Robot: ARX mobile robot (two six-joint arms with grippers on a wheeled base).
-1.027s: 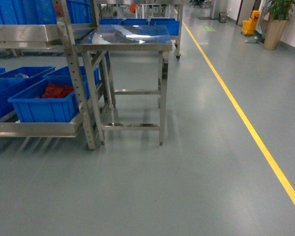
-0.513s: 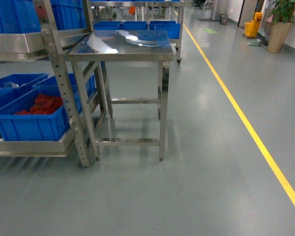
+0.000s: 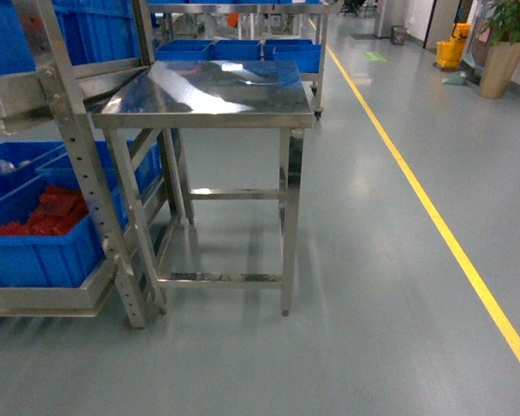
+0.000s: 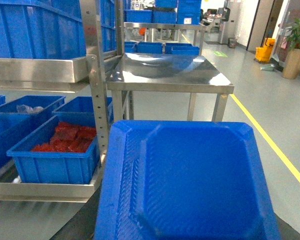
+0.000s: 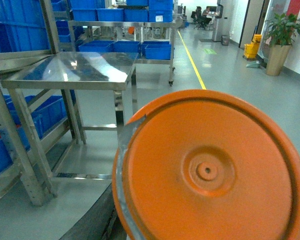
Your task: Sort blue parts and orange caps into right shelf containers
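A large blue part (image 4: pixel 190 185), a shallow moulded tray shape, fills the lower left wrist view and hides the left gripper's jaws; it hangs above the floor, carried. An orange cap (image 5: pixel 210 170), round with a small centre hole, fills the right wrist view the same way and hides the right gripper's jaws. Neither gripper shows in the head view. Deep blue crates (image 3: pixel 35 256) sit on the low level of a steel shelf rack (image 3: pixel 78 165) at the left. One crate (image 4: pixel 55 165) holds red pieces. I cannot tell whether these are the right shelf containers.
A bare steel table (image 3: pixel 212 91) stands against the rack, straight ahead. More blue crates (image 3: pixel 243 50) sit on a cart behind it. A yellow floor line (image 3: pixel 433 217) runs along the right, with a potted plant (image 3: pixel 503 69) at the far right. Grey floor spreads between them.
The head view has closed in: table and rack look larger and nearer. The rack has slid toward the left edge of the frame.
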